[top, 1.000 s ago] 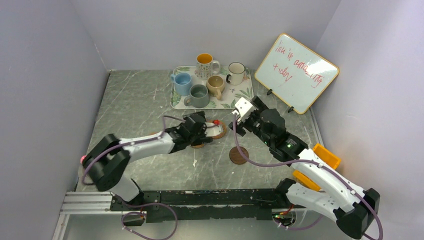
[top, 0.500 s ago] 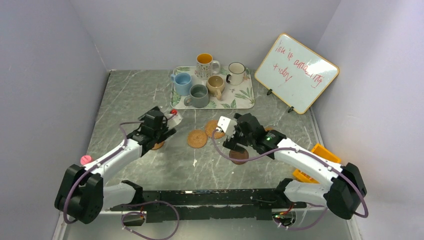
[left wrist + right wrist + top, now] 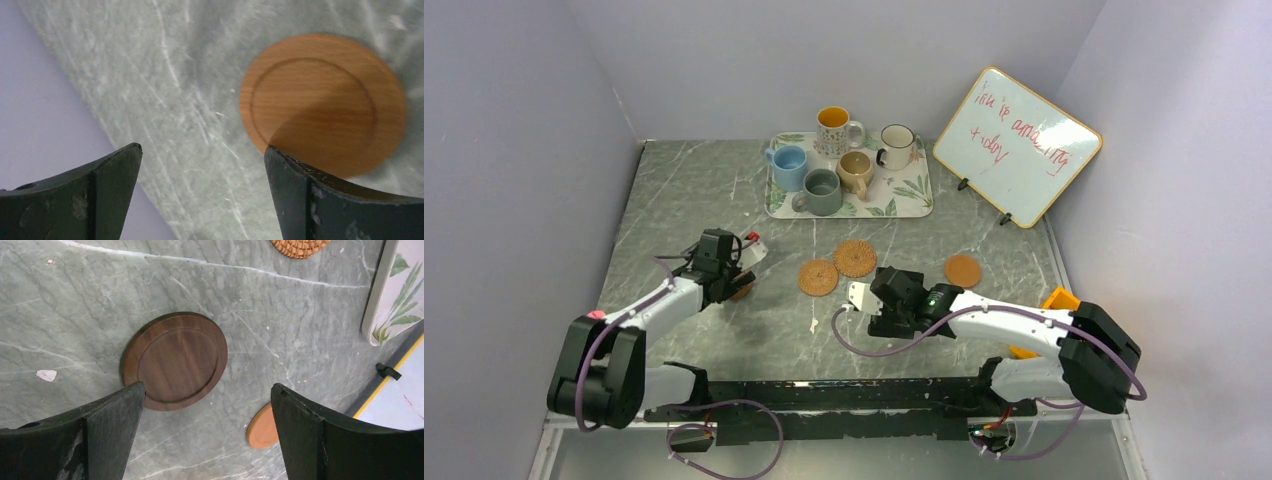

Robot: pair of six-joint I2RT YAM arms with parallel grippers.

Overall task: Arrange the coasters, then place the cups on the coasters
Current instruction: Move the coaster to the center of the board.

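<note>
Over the worktop, the left gripper and right gripper are spread wide, empty; the thin, flat dark coaster could be skidded aside.

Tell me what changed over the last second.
Both arms pulled back from the centre: the left end effector went left, over a light wooden coaster; the right end effector came nearer, over the dark coaster. Both open, empty. The woven coasters and a tan coaster now lie uncovered. Mugs on the tray stayed.
</note>
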